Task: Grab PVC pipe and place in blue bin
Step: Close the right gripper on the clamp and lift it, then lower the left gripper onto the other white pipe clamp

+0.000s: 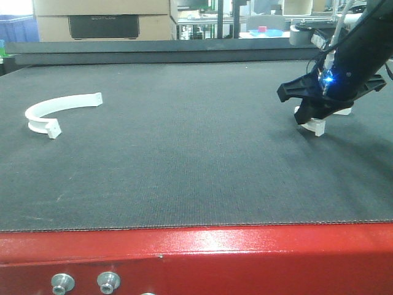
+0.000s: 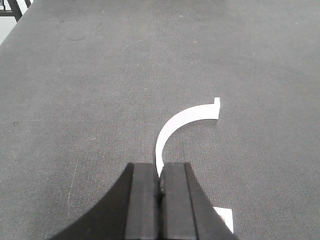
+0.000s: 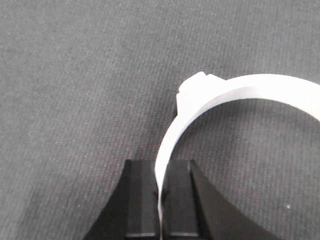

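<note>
A: Where's the white curved PVC pipe piece point(image 3: 250, 87) lying?
B: Low on the right side of the dark grey bench point(image 1: 184, 153). The right hand point(image 3: 161, 175) is clamping its thin wall edge-on, and the arc is sweeping away from the fingers, up and right in the wrist view.
A: Left hand point(image 2: 160, 170)?
B: Pressed together, gripping nothing I can see, hanging over a second white PVC arc point(image 1: 58, 106) on the bench's left. The right arm is nearer, so I'm guessing it lifts.

Right gripper point(image 3: 160, 169) low, jaws pinched together — left gripper point(image 2: 160, 172) (also closed) aloft.
</note>
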Controlling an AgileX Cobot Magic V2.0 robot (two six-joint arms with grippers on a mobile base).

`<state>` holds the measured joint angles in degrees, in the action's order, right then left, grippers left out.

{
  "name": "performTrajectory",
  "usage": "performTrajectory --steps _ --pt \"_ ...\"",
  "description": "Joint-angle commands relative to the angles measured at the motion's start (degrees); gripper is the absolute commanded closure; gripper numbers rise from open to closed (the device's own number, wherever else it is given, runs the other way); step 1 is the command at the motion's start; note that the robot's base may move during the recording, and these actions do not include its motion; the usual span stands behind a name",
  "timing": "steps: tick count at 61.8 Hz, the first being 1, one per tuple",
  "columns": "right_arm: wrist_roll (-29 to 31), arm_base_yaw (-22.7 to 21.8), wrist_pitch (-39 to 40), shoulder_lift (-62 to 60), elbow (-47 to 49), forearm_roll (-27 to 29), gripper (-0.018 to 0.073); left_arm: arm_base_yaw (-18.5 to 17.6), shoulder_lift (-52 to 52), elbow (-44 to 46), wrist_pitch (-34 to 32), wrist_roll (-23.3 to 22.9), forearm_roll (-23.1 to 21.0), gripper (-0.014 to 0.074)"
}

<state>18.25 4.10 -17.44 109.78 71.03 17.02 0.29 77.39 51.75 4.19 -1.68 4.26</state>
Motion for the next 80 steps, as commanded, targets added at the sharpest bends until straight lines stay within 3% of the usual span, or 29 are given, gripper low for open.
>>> performTrajectory --steps 1,5,14,21,34,41,56,66,80 --pt "0.28 0.04 0.07 -2.65 0.39 -0.41 0.0727 0.01 0.31 0.53 -0.6 -0.06 0.04 0.0694" --pt "0.28 0.04 0.07 -4.07 0.39 -0.41 0.0727 0.01 1.14 0.99 0.12 -0.06 0.04 0.064" --pt "0.28 0.04 -1.52 -7.51 0.39 -0.41 0.0727 0.01 4.52 3.27 2.11 -0.06 -1.16 0.0422" --pt "0.28 0.04 -3.02 -10.42 0.39 0.7 0.0727 0.01 6.9 4.61 2.11 -0.06 -1.29 0.0343" --pt "0.28 0.04 -5.88 -16.39 0.39 2.45 0.0727 0.01 11.92 7.11 2.11 -0.06 -1.52 0.034" --pt "0.28 0.04 -7.61 -19.47 0.39 2.55 0.0727 0.01 15.05 8.82 3.17 -0.06 -4.26 0.034" --pt "0.28 0.04 -10.36 -23.11 0.39 2.55 0.0727 0.01 20.67 15.84 9.5 -0.06 -4.26 0.034" --pt "0.28 0.04 -12.63 -23.71 0.39 2.55 0.0727 0.01 24.1 21.62 13.09 -0.06 -9.19 0.034" --pt "0.28 0.04 -13.55 -23.8 0.39 2.63 0.0727 0.01 29.37 28.0 21.46 -0.47 -10.2 0.034"
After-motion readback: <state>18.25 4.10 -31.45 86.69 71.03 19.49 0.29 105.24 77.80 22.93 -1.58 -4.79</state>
